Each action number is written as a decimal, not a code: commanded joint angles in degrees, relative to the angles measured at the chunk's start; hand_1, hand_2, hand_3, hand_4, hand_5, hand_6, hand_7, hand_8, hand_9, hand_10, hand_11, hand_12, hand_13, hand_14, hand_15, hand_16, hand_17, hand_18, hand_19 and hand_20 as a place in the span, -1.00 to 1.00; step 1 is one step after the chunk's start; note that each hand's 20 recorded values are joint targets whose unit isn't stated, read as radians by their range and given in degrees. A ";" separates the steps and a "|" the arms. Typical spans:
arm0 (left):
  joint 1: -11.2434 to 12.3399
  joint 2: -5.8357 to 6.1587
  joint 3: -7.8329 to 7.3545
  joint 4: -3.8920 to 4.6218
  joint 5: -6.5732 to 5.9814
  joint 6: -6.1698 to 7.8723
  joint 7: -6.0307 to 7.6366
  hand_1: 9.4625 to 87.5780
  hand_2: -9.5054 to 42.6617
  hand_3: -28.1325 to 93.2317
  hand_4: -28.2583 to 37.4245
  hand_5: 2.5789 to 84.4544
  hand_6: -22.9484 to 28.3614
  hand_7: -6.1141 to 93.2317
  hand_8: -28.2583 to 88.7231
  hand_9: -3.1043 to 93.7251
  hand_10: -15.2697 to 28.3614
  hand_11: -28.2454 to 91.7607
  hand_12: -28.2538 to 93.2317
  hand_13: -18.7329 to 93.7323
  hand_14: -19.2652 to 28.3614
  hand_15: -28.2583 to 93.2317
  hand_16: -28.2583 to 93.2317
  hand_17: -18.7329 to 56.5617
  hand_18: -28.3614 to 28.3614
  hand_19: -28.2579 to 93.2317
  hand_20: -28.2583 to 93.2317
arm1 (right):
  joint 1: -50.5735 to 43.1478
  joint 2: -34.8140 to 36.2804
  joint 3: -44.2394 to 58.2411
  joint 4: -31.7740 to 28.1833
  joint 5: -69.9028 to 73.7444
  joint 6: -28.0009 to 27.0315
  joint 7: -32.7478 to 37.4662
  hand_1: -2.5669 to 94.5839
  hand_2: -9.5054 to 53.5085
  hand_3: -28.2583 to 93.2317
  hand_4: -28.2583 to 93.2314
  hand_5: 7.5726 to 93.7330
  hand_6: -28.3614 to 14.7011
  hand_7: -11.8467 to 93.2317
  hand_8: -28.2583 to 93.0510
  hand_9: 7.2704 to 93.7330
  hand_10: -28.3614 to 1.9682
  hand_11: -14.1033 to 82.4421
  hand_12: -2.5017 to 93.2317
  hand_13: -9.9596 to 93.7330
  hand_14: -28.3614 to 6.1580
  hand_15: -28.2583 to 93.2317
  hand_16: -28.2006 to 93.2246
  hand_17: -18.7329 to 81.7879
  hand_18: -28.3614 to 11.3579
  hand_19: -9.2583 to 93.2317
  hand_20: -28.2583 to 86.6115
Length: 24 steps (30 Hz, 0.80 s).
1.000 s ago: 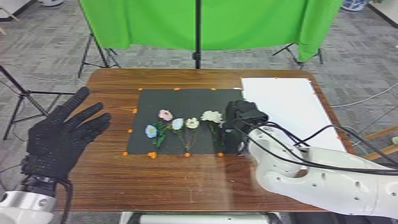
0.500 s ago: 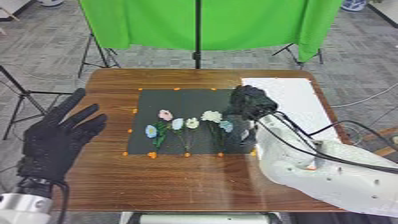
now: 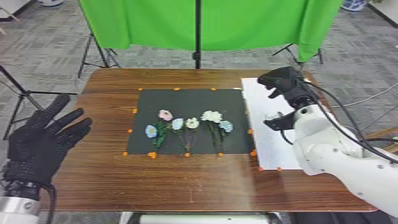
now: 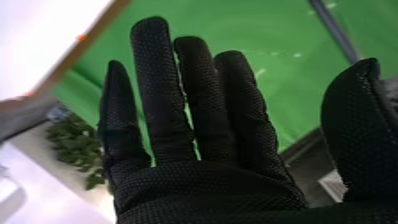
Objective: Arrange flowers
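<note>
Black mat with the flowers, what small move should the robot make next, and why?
Probably ease the right hand back from above the white sheet toward the robot's own side. It is open and holds nothing, while the flowers already lie fanned out on the black mat, with heads away from the robot and stems toward it, so none seems to need a nudge.

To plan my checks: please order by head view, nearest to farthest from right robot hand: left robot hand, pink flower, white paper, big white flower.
1. White paper, right side
2. Big white flower, mat's right half
3. Pink flower, mat's left half
4. Left robot hand, far left
</note>
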State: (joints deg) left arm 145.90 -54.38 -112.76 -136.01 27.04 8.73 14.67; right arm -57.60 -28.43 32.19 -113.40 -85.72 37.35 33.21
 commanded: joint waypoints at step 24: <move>0.87 2.08 5.20 2.57 -2.56 2.02 6.68 -0.74 -0.41 0.71 -1.00 -0.39 0.02 -0.59 -0.70 -0.38 0.49 -0.22 -0.35 -0.29 0.83 0.05 -0.60 -0.71 0.83 0.27 -0.17 | -30.11 0.86 30.63 6.15 69.18 -26.00 -34.94 -0.61 -0.54 0.75 -1.00 -0.15 0.30 -0.52 -0.72 -0.06 -0.08 -0.53 -0.66 -0.04 -0.44 -0.02 -0.30 -0.57 -0.86 0.16 -0.26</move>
State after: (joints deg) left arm 146.18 -52.00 -107.95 -134.33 24.94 10.04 21.52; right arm -86.74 -27.78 63.21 -107.48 -17.70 12.85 -1.36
